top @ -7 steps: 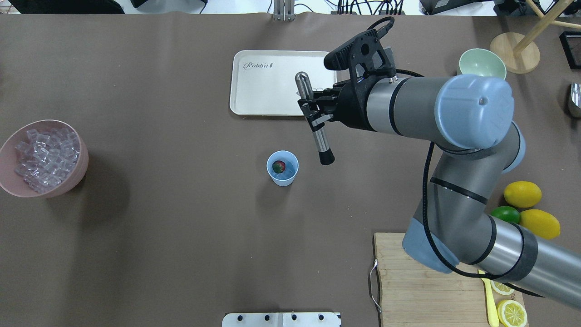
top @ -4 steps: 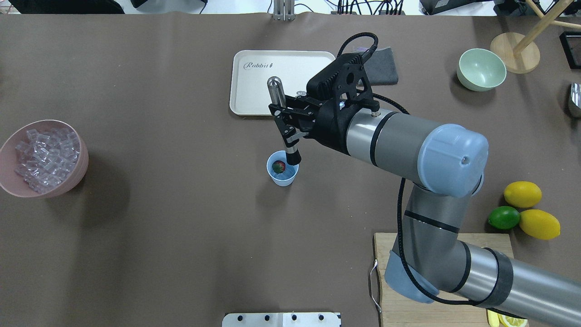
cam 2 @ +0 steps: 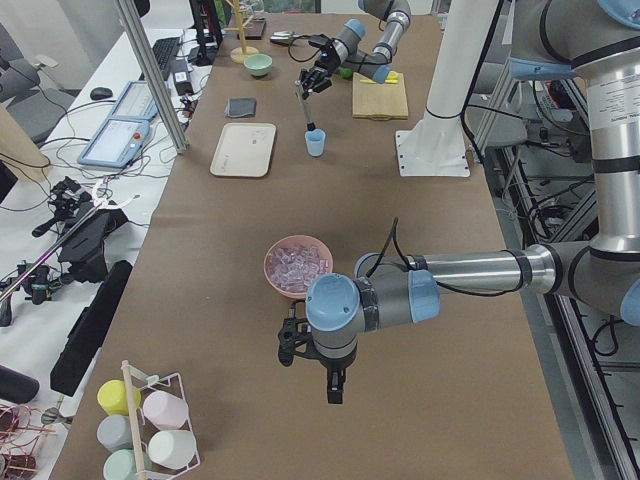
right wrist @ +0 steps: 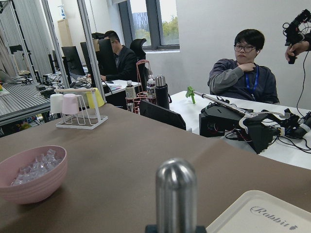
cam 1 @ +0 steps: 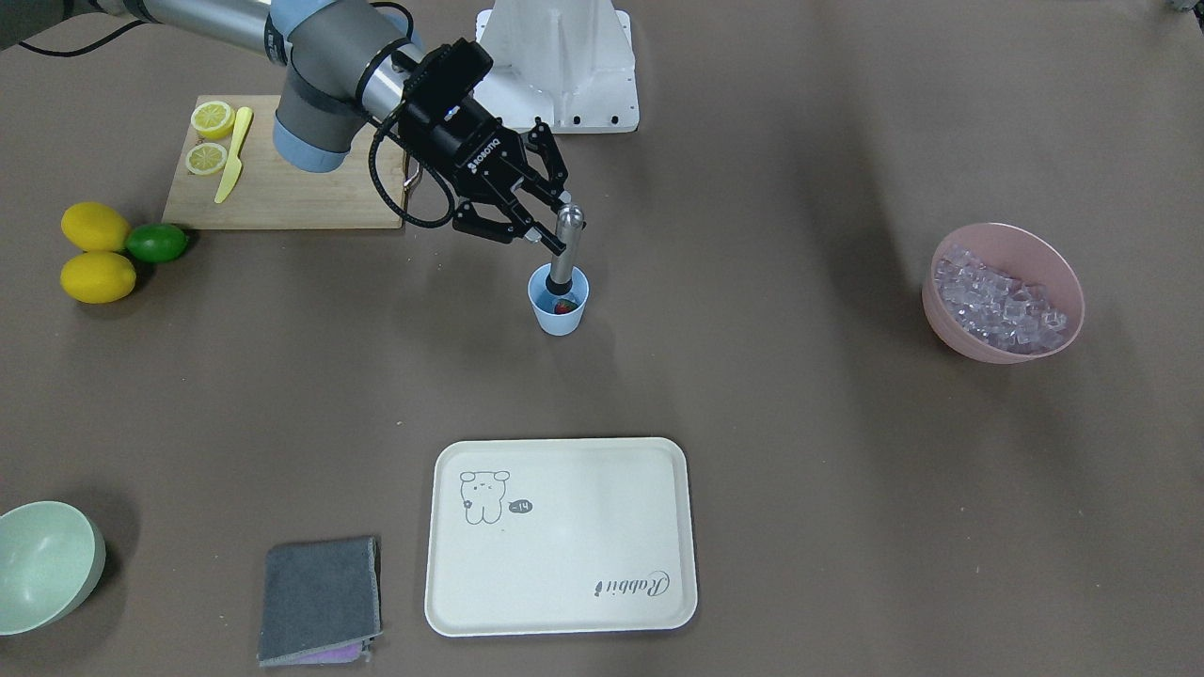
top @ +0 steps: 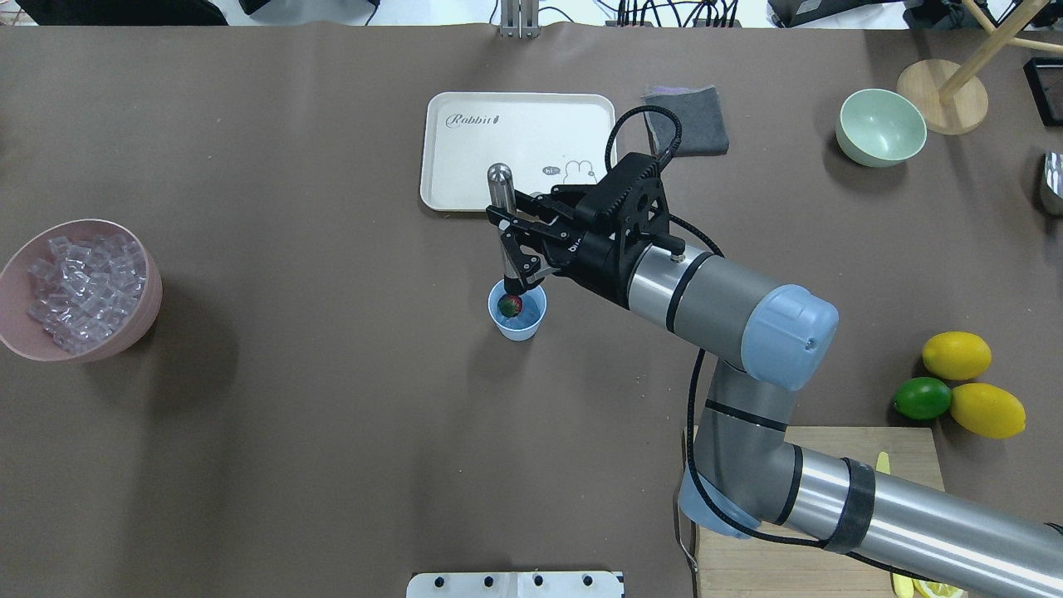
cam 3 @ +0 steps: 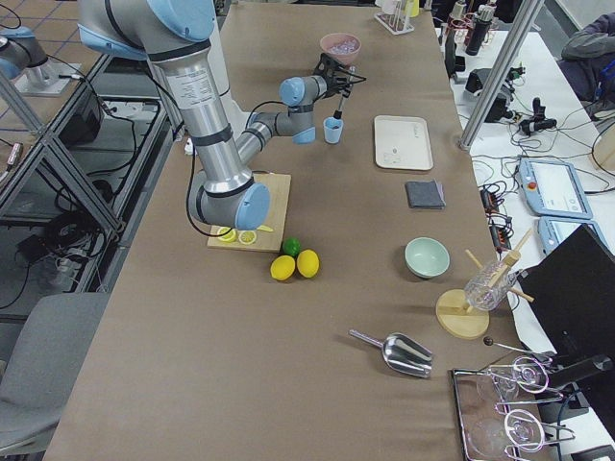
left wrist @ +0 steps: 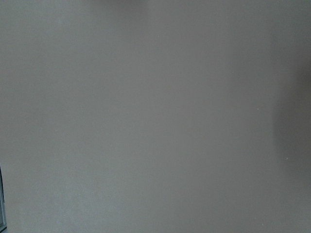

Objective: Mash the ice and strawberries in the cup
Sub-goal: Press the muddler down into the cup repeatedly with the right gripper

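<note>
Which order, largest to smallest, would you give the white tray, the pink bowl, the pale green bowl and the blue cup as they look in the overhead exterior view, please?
1. white tray
2. pink bowl
3. pale green bowl
4. blue cup

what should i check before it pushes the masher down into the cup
1. Grip on the masher: ok. The right gripper is shut on its shaft, and it stands roughly upright.
2. Tip lined up: ok. The black end is at the mouth of the cup.
3. Strawberry in the cup: ok. It shows red at the bottom.
4. Ice in the cup: cannot tell. The only ice I can make out is in the pink bowl.
5. Cup steadied: not ok. It stands free on the table, and the left gripper is far off, by the pink bowl.
</note>
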Tool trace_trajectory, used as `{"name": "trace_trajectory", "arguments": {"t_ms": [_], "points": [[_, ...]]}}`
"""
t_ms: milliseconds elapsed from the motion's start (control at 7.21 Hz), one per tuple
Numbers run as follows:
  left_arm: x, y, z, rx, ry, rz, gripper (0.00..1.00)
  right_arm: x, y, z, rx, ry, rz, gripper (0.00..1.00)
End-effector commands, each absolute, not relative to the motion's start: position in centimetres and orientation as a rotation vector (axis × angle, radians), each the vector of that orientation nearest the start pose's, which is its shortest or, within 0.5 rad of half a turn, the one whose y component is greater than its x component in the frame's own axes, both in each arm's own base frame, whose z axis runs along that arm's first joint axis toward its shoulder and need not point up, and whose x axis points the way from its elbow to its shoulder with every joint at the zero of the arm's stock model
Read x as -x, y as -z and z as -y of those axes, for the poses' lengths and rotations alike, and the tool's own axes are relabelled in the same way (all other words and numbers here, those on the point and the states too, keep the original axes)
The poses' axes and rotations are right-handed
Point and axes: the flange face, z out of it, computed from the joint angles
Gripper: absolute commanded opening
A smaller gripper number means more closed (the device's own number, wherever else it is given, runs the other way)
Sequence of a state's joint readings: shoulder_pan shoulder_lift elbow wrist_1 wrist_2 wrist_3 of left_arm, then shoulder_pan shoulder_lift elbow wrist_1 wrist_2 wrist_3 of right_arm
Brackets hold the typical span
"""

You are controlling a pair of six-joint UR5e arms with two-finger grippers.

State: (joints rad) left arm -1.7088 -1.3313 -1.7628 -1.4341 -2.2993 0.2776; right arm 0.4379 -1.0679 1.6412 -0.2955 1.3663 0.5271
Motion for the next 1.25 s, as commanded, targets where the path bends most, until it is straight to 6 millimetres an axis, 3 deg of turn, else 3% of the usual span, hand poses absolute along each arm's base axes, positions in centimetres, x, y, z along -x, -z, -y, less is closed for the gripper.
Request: {"name": "trace_trajectory", "arguments": {"t_ms": [0, 139, 416, 832, 1110], "points": [[11.8, -68.4, 36.4, 0.015, -0.069, -0.746, 0.99, 49.7, -22.1, 37.5, -1.331, 0.265, 1.277, 0.0], [11.8, -68.3, 36.6, 0.012, -0.07, -0.745, 0.99, 51.0, -23.6, 36.3, -1.313, 0.255, 1.254, 0.0], [11.8, -68.4, 36.5, 0.013, -0.071, -0.746, 0.99, 51.3, -23.6, 35.9, -1.317, 0.244, 1.243, 0.0], [11.8, -68.6, 36.2, 0.019, -0.069, -0.747, 0.99, 48.3, -19.7, 37.1, -1.373, 0.217, 1.258, 0.0], [11.8, -68.7, 36.2, 0.019, -0.069, -0.747, 0.99, 45.0, -15.4, 36.6, -1.351, 0.227, 1.254, 0.0]]}}
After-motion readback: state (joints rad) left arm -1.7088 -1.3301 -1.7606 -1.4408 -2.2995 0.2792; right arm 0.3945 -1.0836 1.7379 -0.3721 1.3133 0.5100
